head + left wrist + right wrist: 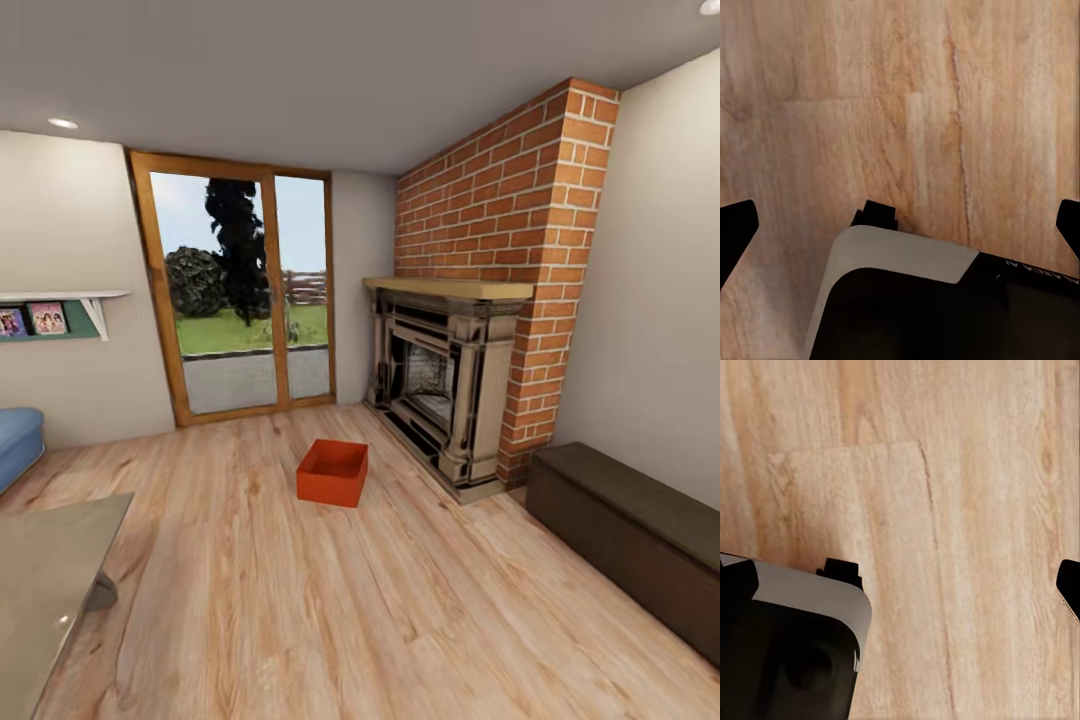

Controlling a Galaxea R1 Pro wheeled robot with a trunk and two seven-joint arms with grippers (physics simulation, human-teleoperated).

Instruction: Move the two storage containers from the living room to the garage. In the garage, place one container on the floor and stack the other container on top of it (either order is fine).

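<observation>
Container (333, 472): one orange-red bin on the living-room planks, ahead of me, probably nearer neither arm. My left gripper (900, 225) and right gripper (904, 577) hang spread and empty.

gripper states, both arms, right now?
Left gripper: open, holding nothing, above the light wood-plank floor.
Right gripper: open, holding nothing, above the same floor.

Brightness: even, soft | Source: daylight through the glass door (240, 290), 2 ceiling spots (62, 123) lit | Shadows: faint | Glare: mild sheen seen on the table top (45, 580) | Edges: wide-angle stretch noted | Wrist views: slightly soft
</observation>
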